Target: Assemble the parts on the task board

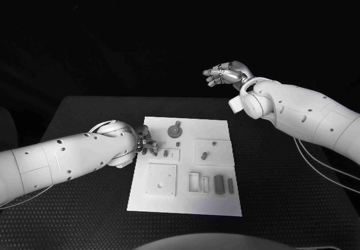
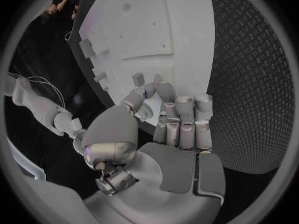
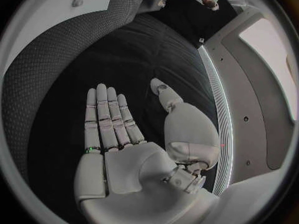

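Observation:
The white task board (image 1: 188,205) lies in the middle of the black table. Grey parts sit on it: a round toothed piece (image 1: 175,129) near the far edge, a small piece (image 1: 204,155) in a square recess, and two dark bars (image 1: 218,184) near the front. My left hand (image 1: 147,144) rests at the board's left edge, its fingertips beside a small upright piece (image 1: 165,152). In the left wrist view the thumb (image 2: 144,92) reaches toward small pieces (image 2: 138,78) on the board (image 2: 156,20); whether it pinches one is unclear. My right hand (image 1: 227,74) is raised beyond the table's far edge, holding nothing, its fingers (image 3: 107,117) straight.
A square plate with holes (image 1: 161,179) and two pale slots (image 1: 198,183) occupy the board's front half. Textured black mat (image 1: 292,182) surrounds the board on all sides. The right forearm (image 1: 307,117) hangs over the table's right side.

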You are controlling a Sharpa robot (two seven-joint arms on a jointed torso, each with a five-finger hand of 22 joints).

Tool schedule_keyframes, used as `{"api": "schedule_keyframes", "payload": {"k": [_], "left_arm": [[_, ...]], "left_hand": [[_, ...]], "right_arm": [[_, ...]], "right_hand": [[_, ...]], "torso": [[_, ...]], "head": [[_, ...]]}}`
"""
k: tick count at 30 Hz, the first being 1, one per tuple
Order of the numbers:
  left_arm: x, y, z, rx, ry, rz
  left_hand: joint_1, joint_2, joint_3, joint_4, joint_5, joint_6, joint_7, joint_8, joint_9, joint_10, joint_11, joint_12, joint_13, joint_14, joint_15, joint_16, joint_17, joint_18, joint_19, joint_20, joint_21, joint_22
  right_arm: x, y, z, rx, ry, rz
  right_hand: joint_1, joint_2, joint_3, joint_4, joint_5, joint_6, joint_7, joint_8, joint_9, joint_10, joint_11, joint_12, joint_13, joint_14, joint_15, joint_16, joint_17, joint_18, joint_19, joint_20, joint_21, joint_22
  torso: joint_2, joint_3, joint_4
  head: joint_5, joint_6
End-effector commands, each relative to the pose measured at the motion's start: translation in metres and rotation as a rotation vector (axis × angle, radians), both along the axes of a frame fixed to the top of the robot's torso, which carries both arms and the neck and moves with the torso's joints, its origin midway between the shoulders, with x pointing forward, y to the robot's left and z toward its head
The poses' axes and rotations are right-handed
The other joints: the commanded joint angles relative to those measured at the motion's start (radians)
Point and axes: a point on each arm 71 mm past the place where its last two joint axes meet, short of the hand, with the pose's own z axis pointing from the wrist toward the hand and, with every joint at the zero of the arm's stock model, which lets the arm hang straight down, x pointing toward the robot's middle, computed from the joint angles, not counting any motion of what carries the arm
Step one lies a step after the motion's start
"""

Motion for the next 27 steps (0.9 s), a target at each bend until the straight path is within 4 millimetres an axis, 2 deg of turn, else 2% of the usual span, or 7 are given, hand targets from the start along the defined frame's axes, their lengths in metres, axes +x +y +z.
{"api": "schedule_keyframes", "payload": {"k": [1,19,27], "left_arm": [[-0.003,-0.001,-0.006,0.04,0.03,-0.02],[-0.007,-0.013,-0.005,0.038,0.022,-0.05],[-0.006,-0.011,-0.003,0.031,-0.011,-0.041]], "left_hand": [[0.024,0.012,0.005,-0.002,0.005,0.096,-0.071,0.013,0.192,0.042,-0.064,0.006,0.001,0.077,-0.09,0.004,0.001,0.011,0.006,-0.134,0.003,0.018],[0.024,0.009,0.004,-0.001,0.006,0.097,-0.072,0.013,0.194,0.041,-0.064,0.01,0.003,0.076,-0.091,0.007,0.001,0.012,0.006,-0.134,0.005,0.018],[0.025,0.007,0.004,-0.001,0.004,0.096,-0.071,0.012,0.195,0.039,-0.065,0.011,0.003,0.075,-0.091,0.008,0.0,0.013,0.006,-0.134,0.006,0.018]], "right_arm": [[0.0,0.002,0.0,0.003,0.0,0.018],[0.0,0.003,0.0,0.004,0.0,0.02],[0.0,0.003,0.0,0.004,-0.001,0.019]], "right_hand": [[0.0,0.007,-0.001,0.002,0.004,-0.005,0.033,0.006,-0.002,0.006,0.002,-0.003,-0.002,-0.003,0.007,-0.006,0.002,0.006,-0.004,0.003,-0.003,0.001],[-0.002,0.008,-0.002,0.004,0.006,-0.006,0.033,0.006,-0.002,0.007,0.002,-0.003,-0.002,-0.003,0.007,-0.006,0.002,0.006,-0.004,0.003,-0.004,0.002],[-0.005,0.01,-0.002,0.008,0.008,-0.006,0.033,0.006,-0.003,0.006,0.002,-0.004,-0.003,-0.003,0.007,-0.007,0.002,0.007,-0.004,0.004,-0.005,0.002]], "torso": [[0.0,-0.0006,0.0008],[0.0,-0.0001,0.0004],[0.0,0.0002,0.0004]], "head": [[-0.001,0.001],[0.0,0.001],[0.0,0.002]]}}
